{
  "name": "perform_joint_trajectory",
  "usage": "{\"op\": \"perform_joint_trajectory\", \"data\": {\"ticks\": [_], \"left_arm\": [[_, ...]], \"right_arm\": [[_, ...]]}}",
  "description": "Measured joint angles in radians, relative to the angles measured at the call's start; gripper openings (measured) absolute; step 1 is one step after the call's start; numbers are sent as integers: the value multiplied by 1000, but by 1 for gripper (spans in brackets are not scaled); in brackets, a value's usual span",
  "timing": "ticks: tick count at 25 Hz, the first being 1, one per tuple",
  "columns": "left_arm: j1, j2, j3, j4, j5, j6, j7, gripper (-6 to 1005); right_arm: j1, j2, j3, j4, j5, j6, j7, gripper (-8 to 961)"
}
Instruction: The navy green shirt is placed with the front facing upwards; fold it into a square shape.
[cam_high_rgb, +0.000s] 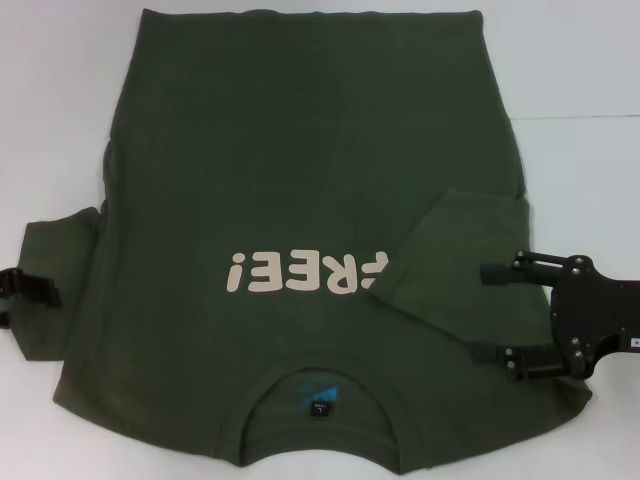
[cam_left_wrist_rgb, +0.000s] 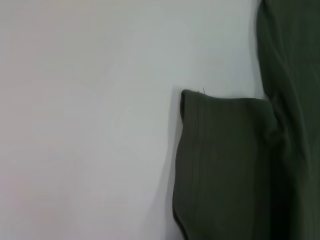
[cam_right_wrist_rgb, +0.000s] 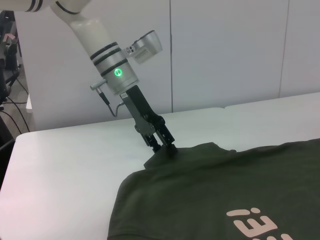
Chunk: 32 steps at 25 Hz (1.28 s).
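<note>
The navy green shirt (cam_high_rgb: 290, 190) lies front up on the white table, collar (cam_high_rgb: 320, 385) nearest me, with the cream "FREE!" lettering (cam_high_rgb: 305, 272) upside down. One sleeve (cam_high_rgb: 455, 255) is folded inward over the chest and covers the start of the lettering. My right gripper (cam_high_rgb: 490, 312) is open and empty, hovering over the shirt's shoulder just beside that folded sleeve. My left gripper (cam_high_rgb: 30, 288) is at the outer edge of the other sleeve (cam_high_rgb: 60, 280), which lies spread out flat. The right wrist view shows the left gripper (cam_right_wrist_rgb: 164, 146) down at that sleeve's edge. The left wrist view shows the flat sleeve (cam_left_wrist_rgb: 225, 165).
The white table (cam_high_rgb: 590, 60) extends around the shirt on all sides. A small blue-and-black label (cam_high_rgb: 320, 400) sits inside the collar. A white wall (cam_right_wrist_rgb: 225, 50) stands behind the table.
</note>
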Motion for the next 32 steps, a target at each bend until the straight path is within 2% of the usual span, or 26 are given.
{"op": "perform_joint_trajectory", "data": {"ticks": [3, 8, 18, 24, 32], "left_arm": [[0, -1, 19, 0, 7, -3, 0, 826], [1, -2, 31, 0, 11, -8, 0, 631], [-1, -2, 46, 6, 11, -6, 30, 155], [7, 0, 78, 36, 10, 0, 104, 29], [23, 7, 78, 81, 12, -72, 117, 29]], "right_arm": [[0, 0, 0, 0, 0, -1, 0, 928], [3, 0, 0, -5, 0, -5, 3, 927], [3, 0, 1, -7, 0, -5, 16, 927], [3, 2, 6, -6, 2, -1, 23, 927], [-3, 2, 8, 0, 6, 0, 32, 927]]}}
